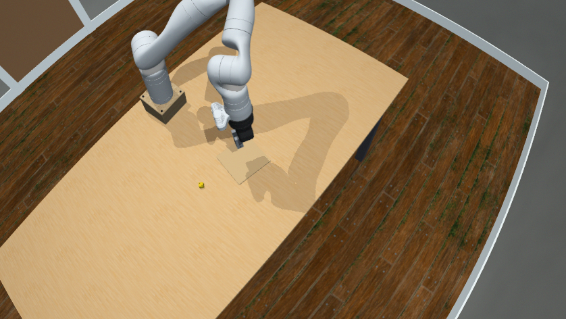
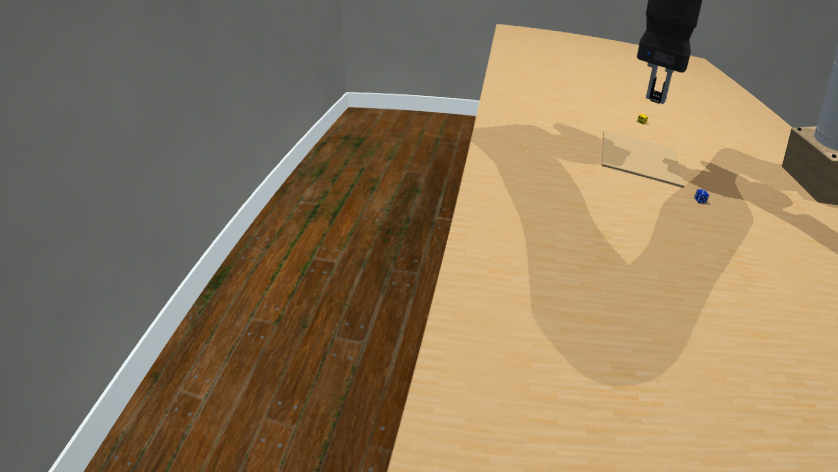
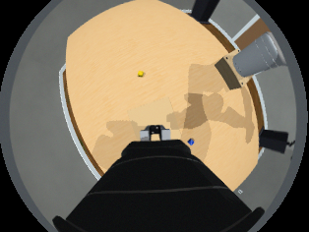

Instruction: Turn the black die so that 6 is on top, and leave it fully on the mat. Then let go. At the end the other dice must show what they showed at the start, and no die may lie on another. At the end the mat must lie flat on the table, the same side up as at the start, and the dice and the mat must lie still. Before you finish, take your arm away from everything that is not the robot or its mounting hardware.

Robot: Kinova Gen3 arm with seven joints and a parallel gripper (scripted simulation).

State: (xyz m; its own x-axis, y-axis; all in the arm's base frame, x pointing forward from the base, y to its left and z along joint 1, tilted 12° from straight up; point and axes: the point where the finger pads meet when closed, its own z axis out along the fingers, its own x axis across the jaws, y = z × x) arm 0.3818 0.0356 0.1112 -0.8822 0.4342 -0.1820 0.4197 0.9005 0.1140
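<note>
Claw (image 2: 657,97) pointing straight down, clenched on black die (image 2: 656,93), above mat (image 2: 639,157)

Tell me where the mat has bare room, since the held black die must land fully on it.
The mat shows no die on it. The gripper, shut on the black die, hangs above. The yellow die lies beyond the mat's far edge, the blue die off its near corner; neither touches it.

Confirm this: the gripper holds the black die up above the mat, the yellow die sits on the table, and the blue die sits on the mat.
Not quite. The blue die sits on the table, just off the mat, as the exterior view shows. The gripper does hold the black die aloft, and the yellow die sits on the table.
</note>
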